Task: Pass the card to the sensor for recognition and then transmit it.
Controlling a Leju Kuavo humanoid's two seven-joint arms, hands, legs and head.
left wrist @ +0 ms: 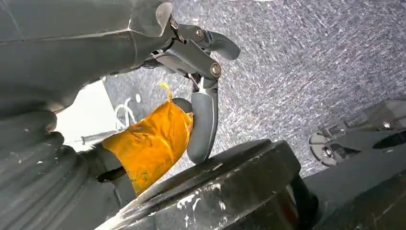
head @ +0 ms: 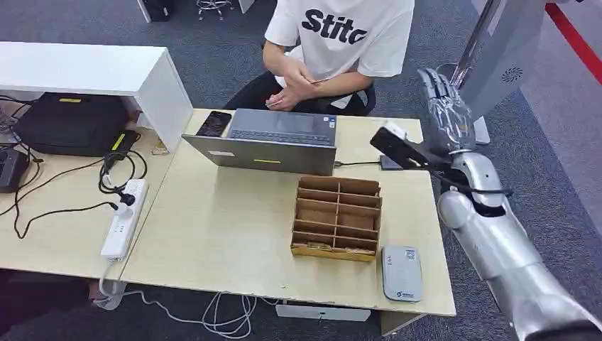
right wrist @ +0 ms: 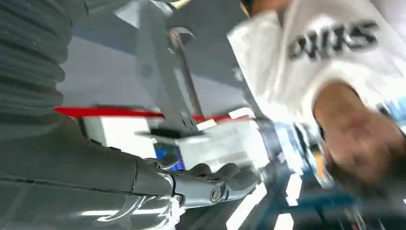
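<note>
The right hand [head: 444,106] is raised at 2 o'clock, fingers apart and empty, likely awaiting the person's [head: 334,42] card [head: 275,103].

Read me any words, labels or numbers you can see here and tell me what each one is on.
"Stitc": black letters on the person's white T-shirt, cut off by a fold; the right wrist view shows it turned and blurred.
Grey card reader: small print and a logo, too small to read.
Laptop: yellow sticker on its lid, unreadable.
Black bag: yellow tag, unreadable.
Nothing else carries legible text.
</note>
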